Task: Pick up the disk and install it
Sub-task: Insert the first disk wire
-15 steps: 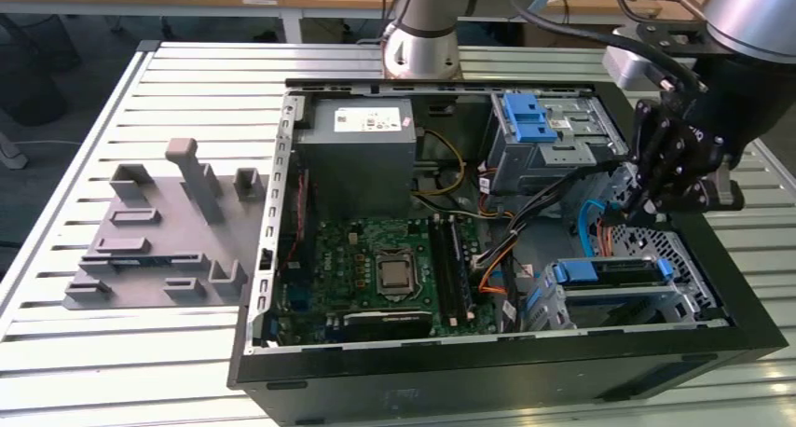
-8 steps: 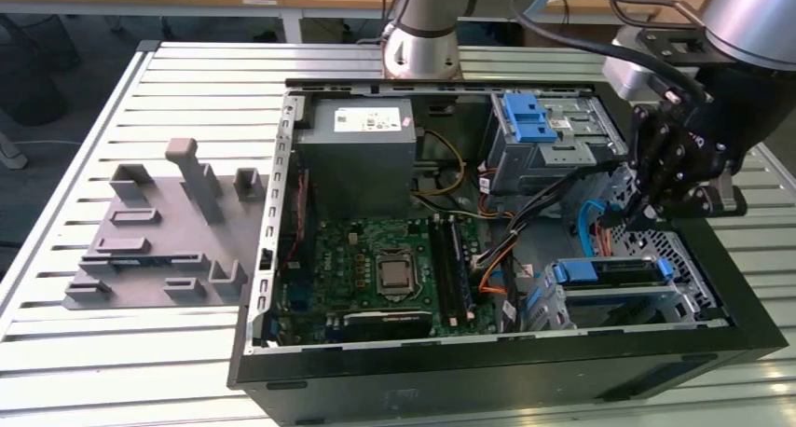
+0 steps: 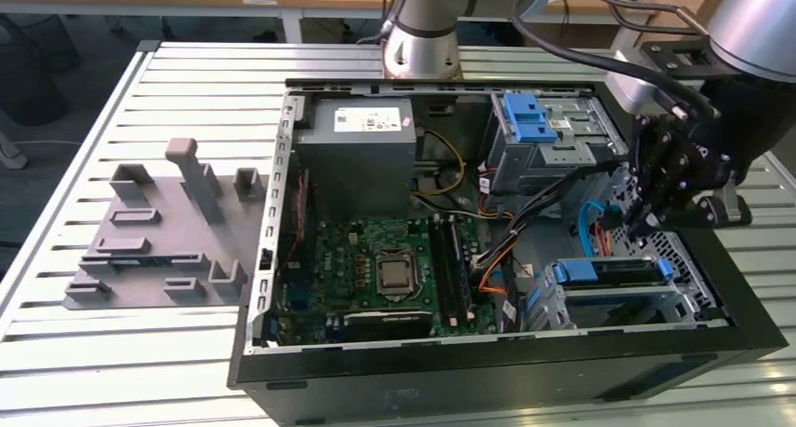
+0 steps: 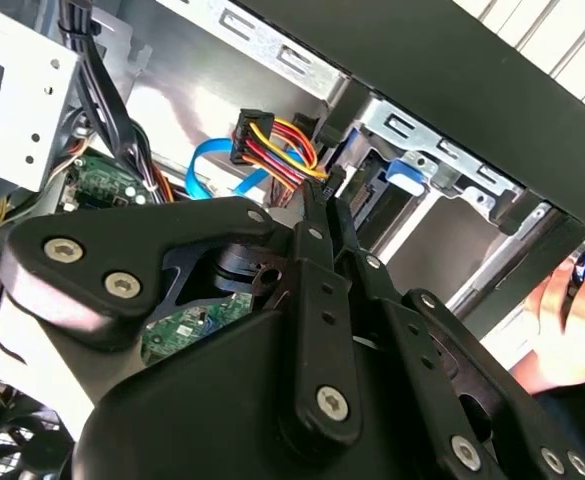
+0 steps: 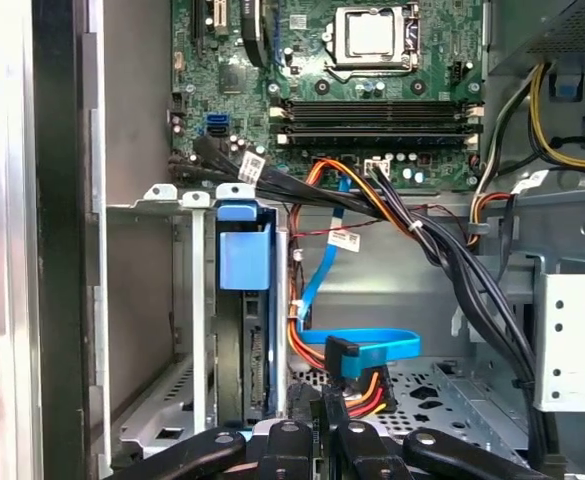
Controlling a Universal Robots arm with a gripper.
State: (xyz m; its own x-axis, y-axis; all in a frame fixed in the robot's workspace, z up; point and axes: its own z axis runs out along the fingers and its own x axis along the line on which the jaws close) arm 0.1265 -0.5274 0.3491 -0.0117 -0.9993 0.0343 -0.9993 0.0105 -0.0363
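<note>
The disk sits in the lower drive bay at the exterior view's right end of the open computer case, its blue rail frame showing. In the first wrist view the disk stands on edge in the bay under its blue tab. My gripper hangs inside the case just above and behind that bay. Its fingers are nearly together in both wrist views, with a black plug between them. The gripper tips hold the black plug of a red-yellow-orange wire bundle. Beside my gripper lies a blue flat cable.
The case holds a green motherboard, a grey power supply box and an upper drive cage with a bright blue latch. Black cable bundles cross the case. A grey fixture plate lies on the slatted table. A person's hand is beside the case.
</note>
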